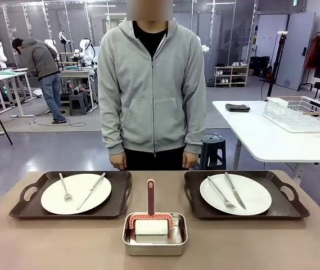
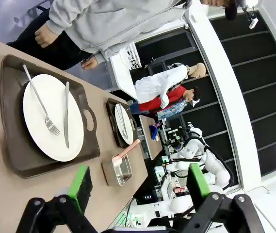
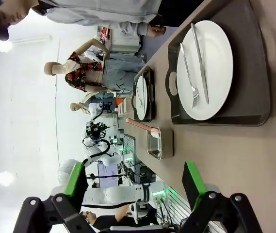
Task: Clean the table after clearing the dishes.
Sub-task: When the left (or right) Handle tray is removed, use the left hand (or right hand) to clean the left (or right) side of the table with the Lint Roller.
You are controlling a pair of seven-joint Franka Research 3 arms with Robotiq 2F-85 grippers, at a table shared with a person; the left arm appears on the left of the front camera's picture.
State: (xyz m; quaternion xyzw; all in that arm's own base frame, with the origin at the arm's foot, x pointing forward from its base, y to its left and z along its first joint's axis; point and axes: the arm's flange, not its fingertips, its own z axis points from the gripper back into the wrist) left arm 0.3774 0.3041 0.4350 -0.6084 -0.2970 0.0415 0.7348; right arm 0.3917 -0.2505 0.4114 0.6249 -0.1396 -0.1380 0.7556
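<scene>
Tan-brown worktop [image 1: 47, 244] at what appears to be the very start of the task. Both dishes are on it, toward the far side: the left plate [image 1: 50, 199] with fork and knife on the left tray [image 1: 120, 185], and the right plate [image 1: 255, 198] likewise on the right tray [image 1: 288, 209]. Between the trays and nearer, a steel pan [image 1: 127, 239] holds a pink-handled wiping tool [image 1: 151, 197], untouched. Left fingers [image 2: 81, 183] and right fingers [image 3: 73, 178] are spread apart and hold nothing. A person [image 1: 151, 84] stands at the far side, hands down. Clearing and wiping both look not yet done.
</scene>
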